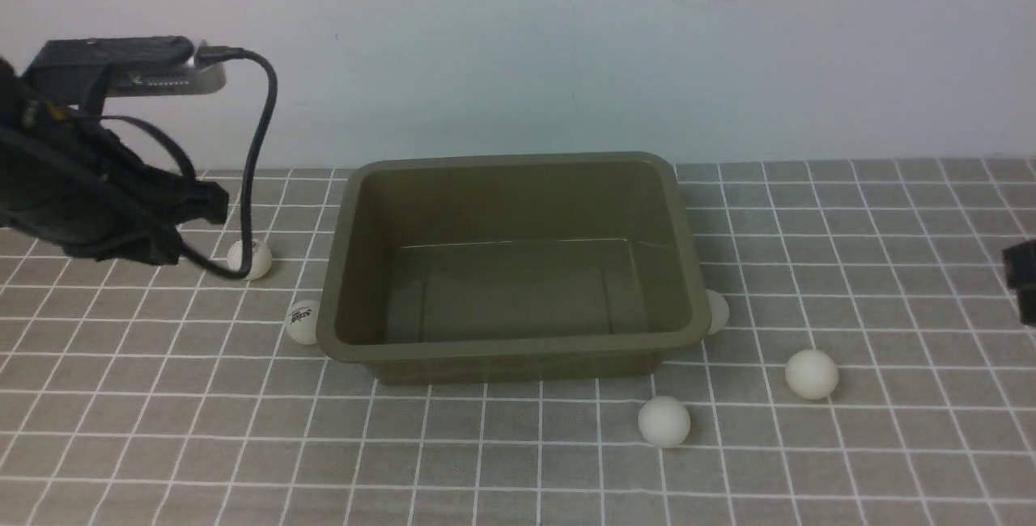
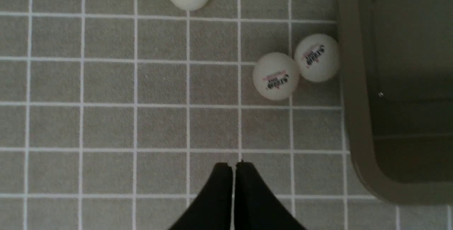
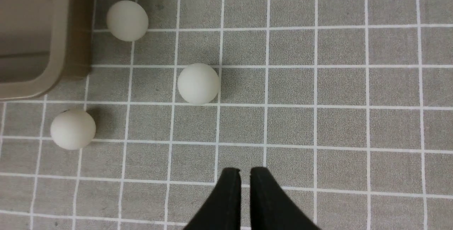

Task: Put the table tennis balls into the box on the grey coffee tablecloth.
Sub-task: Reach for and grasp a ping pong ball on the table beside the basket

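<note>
The left end effector (image 2: 233, 164) is fully closed and empty; two touching table tennis balls (image 2: 276, 76) lie ahead of its tips on the grey coffee tablecloth (image 2: 106, 127), beside the box (image 2: 355, 116). The right end effector (image 3: 245, 170) is parted only a crack and holds nothing, with one ball (image 3: 198, 83) just ahead.

Box (image 1: 518, 345) on tablecloth (image 1: 890, 461), balls (image 1: 303, 321) beside its left wall, other balls (image 1: 812, 374) around its front-right corner.

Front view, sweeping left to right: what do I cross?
left arm → ball behind the cable → logo ball → box → ball at the box's right rim → ball farthest right → right arm. The nearest ball overlaps the box's span, so it's left out.
</note>
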